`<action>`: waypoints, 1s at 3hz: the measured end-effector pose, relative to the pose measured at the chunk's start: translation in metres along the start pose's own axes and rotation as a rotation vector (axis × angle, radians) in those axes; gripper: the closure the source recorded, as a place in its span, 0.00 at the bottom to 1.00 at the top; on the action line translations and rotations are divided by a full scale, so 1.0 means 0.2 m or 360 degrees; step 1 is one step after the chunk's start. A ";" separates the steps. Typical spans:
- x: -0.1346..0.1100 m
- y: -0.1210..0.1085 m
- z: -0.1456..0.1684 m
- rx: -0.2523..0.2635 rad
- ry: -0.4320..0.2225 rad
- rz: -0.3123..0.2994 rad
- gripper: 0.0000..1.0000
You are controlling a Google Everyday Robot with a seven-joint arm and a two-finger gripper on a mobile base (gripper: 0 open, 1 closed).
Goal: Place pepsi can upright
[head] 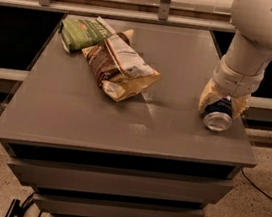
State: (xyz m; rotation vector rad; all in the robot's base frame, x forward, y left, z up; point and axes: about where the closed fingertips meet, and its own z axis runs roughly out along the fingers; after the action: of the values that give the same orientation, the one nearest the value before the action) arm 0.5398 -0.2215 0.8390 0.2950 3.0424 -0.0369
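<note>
Obs., single camera view, looking down on the grey table [70, 106] from its front edge.

- Arm [268, 28]: white, enters from 1–2 o'clock of the frame and descends to the table's edge at 3 o'clock.
- Gripper [221, 111]: at about 4 o'clock of the table top, near the front corner on that side. The tan fingers [208, 96] sit on either side of the pepsi can, still part open, so the gripper is not yet holding the can.
- Pepsi can [217, 121]: between the fingers at that same 4 o'clock spot. It is tilted, not upright: the silver end faces the camera and slightly down, and the dark-blue body runs back up into the gripper. Cannot tell whether the lower rim touches the table top or hangs just above it.
- Brown chip bag [119, 68]: lying flat near table centre, toward 11 o'clock, with its crumpled tan end pointing to 4 o'clock. Well apart from the can.
- Green chip bag [83, 32]: lying flat at 10–11 o'clock of the table top, near the back corner. Its edge is overlapped by the brown chip bag.
- Drawer fronts [115, 183]: stacked below the table top, grey.
- Metal rail [114, 12]: runs across behind the table at 12 o'clock.
- Cable [266, 189]: dark, lying on the speckled floor at 4 o'clock of the frame.
</note>
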 end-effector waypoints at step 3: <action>0.00 0.00 0.04 0.0011 0.0025 -0.0018 0.58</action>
State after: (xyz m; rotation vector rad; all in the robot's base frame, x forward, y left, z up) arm 0.5415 -0.2210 0.8315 0.2801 3.0602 -0.0459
